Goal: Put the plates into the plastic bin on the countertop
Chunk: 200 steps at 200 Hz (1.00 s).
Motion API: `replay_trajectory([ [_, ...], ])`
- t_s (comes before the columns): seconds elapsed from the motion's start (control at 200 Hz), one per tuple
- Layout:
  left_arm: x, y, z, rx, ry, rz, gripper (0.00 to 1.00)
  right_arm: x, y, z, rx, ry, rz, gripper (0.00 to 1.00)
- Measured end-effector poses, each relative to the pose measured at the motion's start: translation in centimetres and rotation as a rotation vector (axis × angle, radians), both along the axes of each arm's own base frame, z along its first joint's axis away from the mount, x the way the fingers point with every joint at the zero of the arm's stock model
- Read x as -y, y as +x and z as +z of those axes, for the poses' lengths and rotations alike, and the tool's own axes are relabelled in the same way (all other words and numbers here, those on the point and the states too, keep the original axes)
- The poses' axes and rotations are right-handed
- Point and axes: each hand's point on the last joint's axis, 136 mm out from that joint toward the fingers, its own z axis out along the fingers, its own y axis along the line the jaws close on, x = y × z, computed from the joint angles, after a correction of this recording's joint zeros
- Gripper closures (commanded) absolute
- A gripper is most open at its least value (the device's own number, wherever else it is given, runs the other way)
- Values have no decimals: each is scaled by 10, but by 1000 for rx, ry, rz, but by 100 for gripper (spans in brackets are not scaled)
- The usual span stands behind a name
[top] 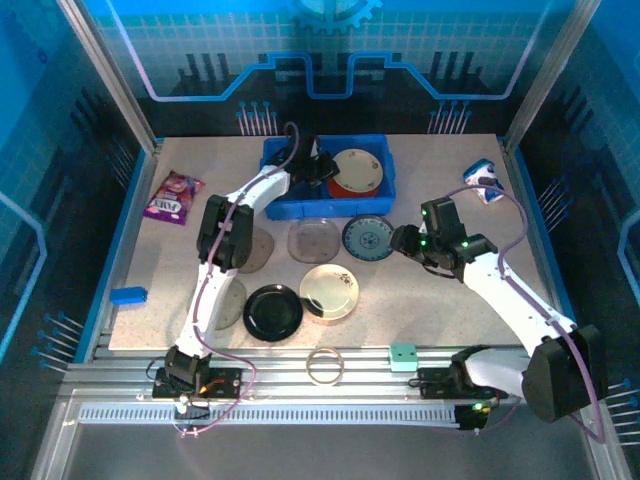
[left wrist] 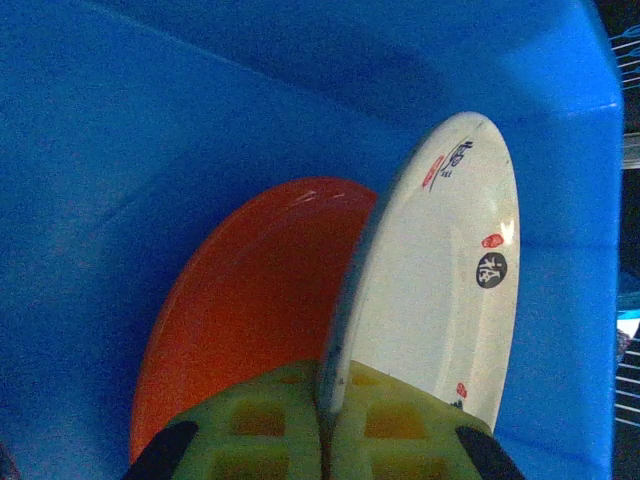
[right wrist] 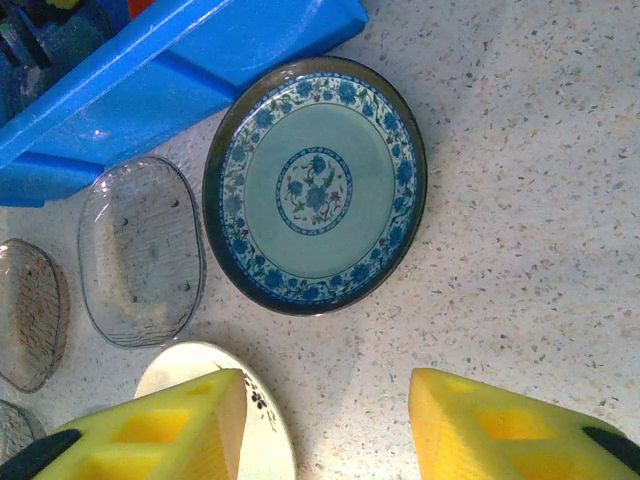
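- We see the left gripper (left wrist: 328,425) inside the blue plastic bin (left wrist: 150,120), its fingers pinching the rim of a cream plate (left wrist: 440,280).
- That cream plate overlaps an orange plate (left wrist: 260,290), which is also in the bin.
- The right gripper (right wrist: 330,425) hovers over the countertop (right wrist: 520,220), fingers spread with nothing between them.
- Ahead of it we mark 1 blue patterned plate (right wrist: 315,185), flat on the countertop just beside the bin's outer wall.
- Beside that lie 1 clear plate (right wrist: 140,250) and then 1 smoky plate (right wrist: 30,310).
- In the top view, a second cream plate (top: 330,290) and a black plate (top: 273,311) lie side by side near the front edge.
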Motion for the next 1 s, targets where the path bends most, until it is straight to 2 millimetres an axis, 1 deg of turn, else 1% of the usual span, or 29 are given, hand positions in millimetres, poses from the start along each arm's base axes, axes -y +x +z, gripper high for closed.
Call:
replay_trajectory([
  [0.08, 0, 2, -2, -2, 1, 3, 99, 0, 0, 1, 2, 0, 0, 53],
  [0.12, -1, 2, -3, -6, 5, 6, 93, 0, 0, 1, 3, 1, 0, 53],
  [0.185, -1, 3, -4, -7, 9, 8, 76, 0, 0, 1, 3, 1, 0, 53],
  [0.245, -2, 3, -4, -9, 10, 16, 68, 0, 0, 1, 4, 1, 0, 53],
  [0.325, -2, 3, -4, -7, 15, 10, 59, 0, 0, 1, 3, 1, 0, 53],
  [0.495, -2, 2, -3, -16, 20, 12, 52, 0, -1, -1, 0, 0, 0, 53],
  [0.645, -3, 2, -3, -11, 35, 5, 44, 1, -2, 1, 7, 2, 0, 52],
  [0.87, -8, 0, -8, -12, 79, -4, 39, 1, -2, 7, 24, 8, 0, 53],
  [1.001, -9, 0, -6, 1, 95, -11, 34, 1, -2, 8, 27, 9, 0, 53],
])
